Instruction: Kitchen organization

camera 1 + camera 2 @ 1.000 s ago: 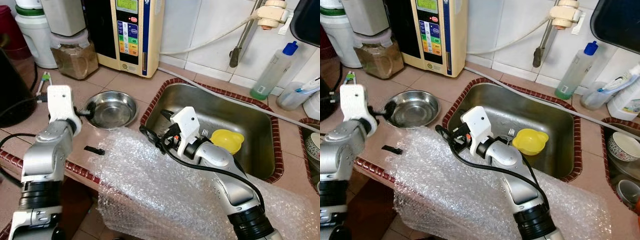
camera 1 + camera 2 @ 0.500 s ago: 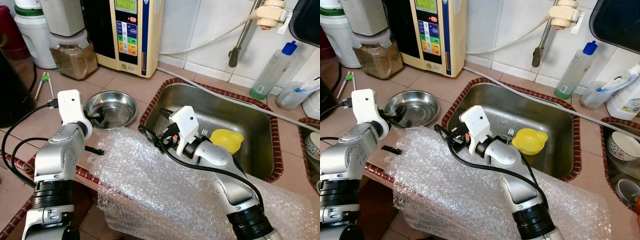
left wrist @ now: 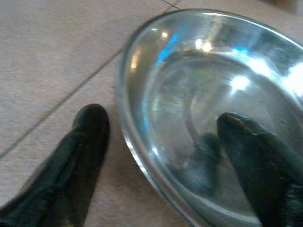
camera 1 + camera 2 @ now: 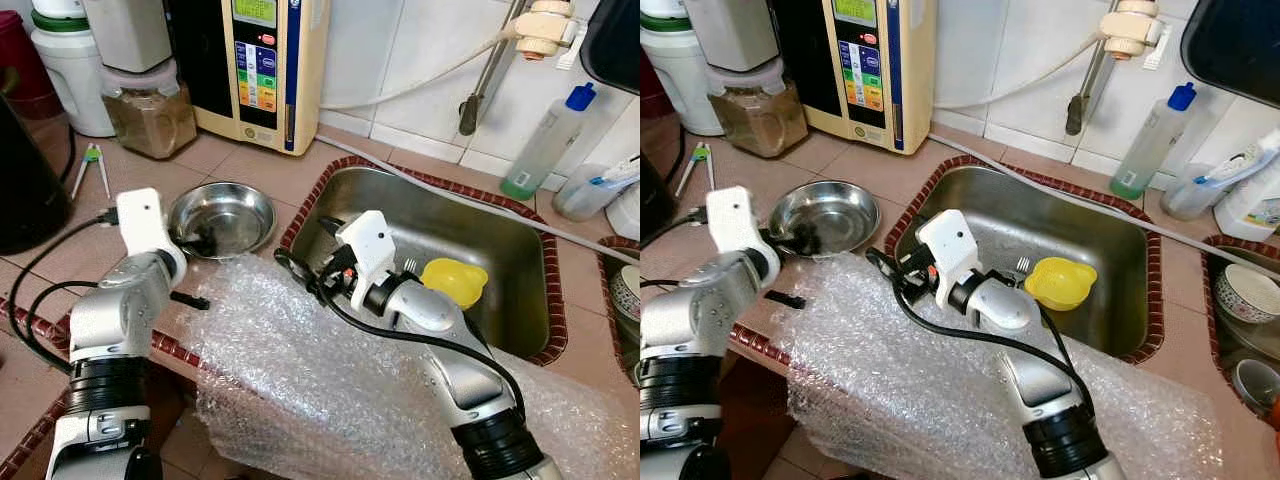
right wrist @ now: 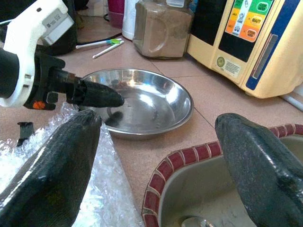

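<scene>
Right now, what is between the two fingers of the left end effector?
The near rim of the steel bowl: in the left wrist view, one finger rests on the counter outside it, the other inside. The left end effector is open.

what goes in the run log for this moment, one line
left gripper: open, straddling steel bowl rim | right gripper: open, over sink edge | bowl: on counter

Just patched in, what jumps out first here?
The left gripper straddles the near rim of the steel bowl on the counter, one finger inside, one outside. Bubble wrap drapes over the counter edge, and a yellow cup lies in the sink.
</scene>
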You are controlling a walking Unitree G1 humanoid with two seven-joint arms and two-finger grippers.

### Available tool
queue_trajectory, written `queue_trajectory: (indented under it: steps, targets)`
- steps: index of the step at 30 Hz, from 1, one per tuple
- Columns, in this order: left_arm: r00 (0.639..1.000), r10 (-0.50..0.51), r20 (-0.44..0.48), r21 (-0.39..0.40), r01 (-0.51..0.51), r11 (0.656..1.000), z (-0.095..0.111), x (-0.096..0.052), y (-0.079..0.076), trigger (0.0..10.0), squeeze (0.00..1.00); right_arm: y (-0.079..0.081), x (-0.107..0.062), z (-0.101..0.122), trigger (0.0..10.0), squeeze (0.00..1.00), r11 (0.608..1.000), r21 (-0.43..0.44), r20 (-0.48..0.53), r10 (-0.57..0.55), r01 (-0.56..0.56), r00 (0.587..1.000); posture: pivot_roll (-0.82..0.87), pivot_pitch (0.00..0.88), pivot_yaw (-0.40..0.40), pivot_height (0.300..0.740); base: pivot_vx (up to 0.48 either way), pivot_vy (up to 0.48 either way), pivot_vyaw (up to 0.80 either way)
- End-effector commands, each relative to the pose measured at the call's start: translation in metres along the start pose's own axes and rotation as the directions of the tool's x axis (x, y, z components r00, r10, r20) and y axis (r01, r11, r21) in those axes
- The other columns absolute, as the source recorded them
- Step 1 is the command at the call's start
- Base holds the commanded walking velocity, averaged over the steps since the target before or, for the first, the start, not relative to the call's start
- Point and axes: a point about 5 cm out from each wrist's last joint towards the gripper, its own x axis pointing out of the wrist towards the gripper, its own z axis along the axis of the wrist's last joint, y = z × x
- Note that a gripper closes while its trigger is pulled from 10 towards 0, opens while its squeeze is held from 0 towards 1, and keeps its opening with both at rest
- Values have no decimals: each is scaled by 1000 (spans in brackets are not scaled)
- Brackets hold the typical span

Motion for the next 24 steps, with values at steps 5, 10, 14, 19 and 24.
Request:
queue_trajectory:
  steps: [5, 10, 14, 19, 24]
  targets:
    - [998, -25, -56, -27, 24, 999, -14, 1, -1, 0, 0, 1, -2, 0, 10000, 0, 999, 12, 3, 33, -33, 999, 113, 77, -58, 740, 0, 0, 0]
    - [1000, -1, -30, -18, 0, 1000, -11, 1, 6, 0, 0, 1, -3, 1, 10000, 0, 999, 16, 9, 43, -43, 999, 114, 81, -58, 740, 0, 0, 0]
    - [1000, 27, 3, 0, -27, 1000, -7, 2, 11, 0, 0, 0, -2, 0, 10000, 0, 999, 15, 5, 38, -38, 999, 115, 83, -59, 740, 0, 0, 0]
    - [998, 58, 8, 20, -58, 998, -8, 1, 17, 0, 0, 4, 1, 0, 10000, 0, 999, 18, 1, 41, -41, 999, 118, 80, -53, 740, 0, 0, 0]
    - [998, 64, 23, 67, -65, 996, -6, 1, 18, 0, 0, 5, 0, -1, 10000, 0, 999, 15, -4, 40, -40, 999, 118, 83, -55, 740, 0, 0, 0]
